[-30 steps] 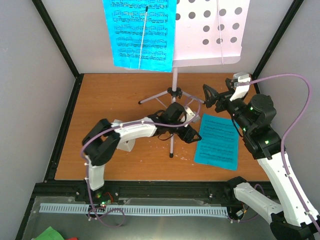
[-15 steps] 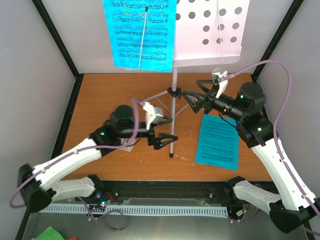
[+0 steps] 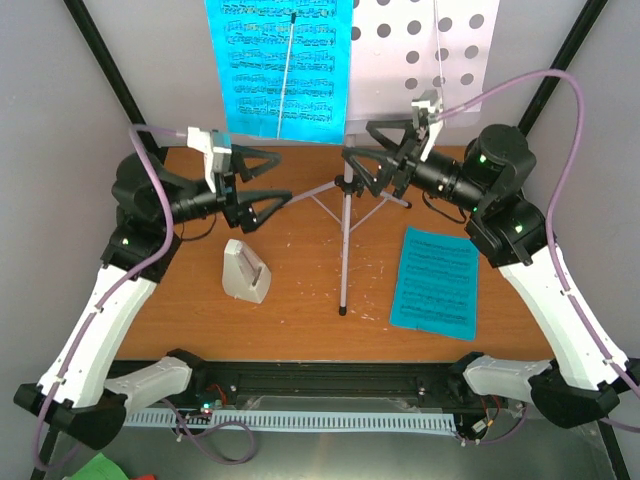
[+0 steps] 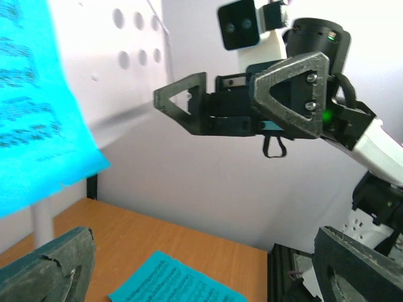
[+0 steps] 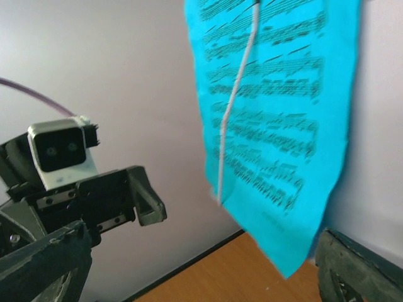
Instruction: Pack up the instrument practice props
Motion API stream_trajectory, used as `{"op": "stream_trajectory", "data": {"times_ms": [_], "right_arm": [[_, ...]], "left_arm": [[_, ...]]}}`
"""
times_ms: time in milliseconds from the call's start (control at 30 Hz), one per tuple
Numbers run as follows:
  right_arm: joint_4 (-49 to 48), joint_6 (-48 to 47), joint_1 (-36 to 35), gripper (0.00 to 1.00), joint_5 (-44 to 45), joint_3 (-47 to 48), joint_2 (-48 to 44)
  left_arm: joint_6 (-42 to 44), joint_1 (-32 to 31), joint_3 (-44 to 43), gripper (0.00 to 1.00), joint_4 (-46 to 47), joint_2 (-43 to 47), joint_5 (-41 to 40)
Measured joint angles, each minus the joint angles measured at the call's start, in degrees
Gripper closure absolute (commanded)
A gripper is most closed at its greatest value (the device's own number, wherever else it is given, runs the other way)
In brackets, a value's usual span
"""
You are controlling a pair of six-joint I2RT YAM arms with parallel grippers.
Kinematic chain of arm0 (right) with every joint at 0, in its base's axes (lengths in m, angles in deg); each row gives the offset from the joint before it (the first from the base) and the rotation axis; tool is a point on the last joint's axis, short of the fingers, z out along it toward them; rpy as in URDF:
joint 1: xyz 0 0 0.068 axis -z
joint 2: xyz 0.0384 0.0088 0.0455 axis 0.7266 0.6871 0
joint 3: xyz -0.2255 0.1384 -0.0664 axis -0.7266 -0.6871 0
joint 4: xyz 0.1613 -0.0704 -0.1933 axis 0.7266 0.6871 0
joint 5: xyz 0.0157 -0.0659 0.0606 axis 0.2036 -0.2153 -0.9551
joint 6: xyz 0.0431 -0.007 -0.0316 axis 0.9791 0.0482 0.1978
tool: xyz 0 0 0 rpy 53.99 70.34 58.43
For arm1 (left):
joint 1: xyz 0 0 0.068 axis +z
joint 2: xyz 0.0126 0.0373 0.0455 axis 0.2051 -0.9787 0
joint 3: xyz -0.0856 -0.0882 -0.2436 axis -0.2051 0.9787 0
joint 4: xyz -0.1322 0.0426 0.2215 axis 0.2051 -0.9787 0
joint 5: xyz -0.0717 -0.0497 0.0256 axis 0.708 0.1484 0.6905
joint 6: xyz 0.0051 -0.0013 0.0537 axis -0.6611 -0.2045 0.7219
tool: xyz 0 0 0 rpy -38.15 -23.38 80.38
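**Both hands up by the stand, nothing picked up yet**

The packing looks like it is near the start. All the props are out. The lilac music stand (image 3: 345,245) is upright on its three legs in the middle of the brown worktop (image 3: 290,300). Its tray (image 3: 427,68), the part with the round holes, is high at the back. One blue page (image 3: 280,70) hangs on the left side of the tray, and a thin pale rod (image 5: 236,107) runs down its front. A second blue page (image 3: 435,280) lies flat on the worktop, to the right of the stand's pole. The white metronome (image 3: 245,272) sits on the worktop to the left of the pole, apart from both pages.

The left hand (image 3: 272,182) is open wide and holds nothing. It is up in the air, just under the bottom edge of the hanging page. The right hand (image 3: 358,152) is open and holds nothing too. It is close to the top of the pole, under the tray. The two hands point at each other.

I think the next job is to take the hanging page off. A hand has to pinch its bottom edge softly and slide it out from behind the rod so the paper does not rip.

Both pages show printed music notes. I can read no words or brand names anywhere
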Motion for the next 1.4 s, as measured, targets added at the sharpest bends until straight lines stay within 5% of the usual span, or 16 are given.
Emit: {"op": "stream_trajectory", "data": {"times_ms": [267,667,1400], "right_arm": [[6.0,3.1,-0.1,0.13,8.1,12.1,7.8],[9.3,5.4,-0.1,0.27,10.6,17.1,14.4],[6.6,5.1,-1.5,0.48,9.0,22.9,20.8]], "left_arm": [[-13.1,9.0,-3.9,0.24,5.8,-6.8,4.7],[-16.4,9.7,-14.4,0.44,5.7,-10.5,1.1],[-15.5,6.7,-27.2,0.48,1.7,-22.8,-0.9]]}}
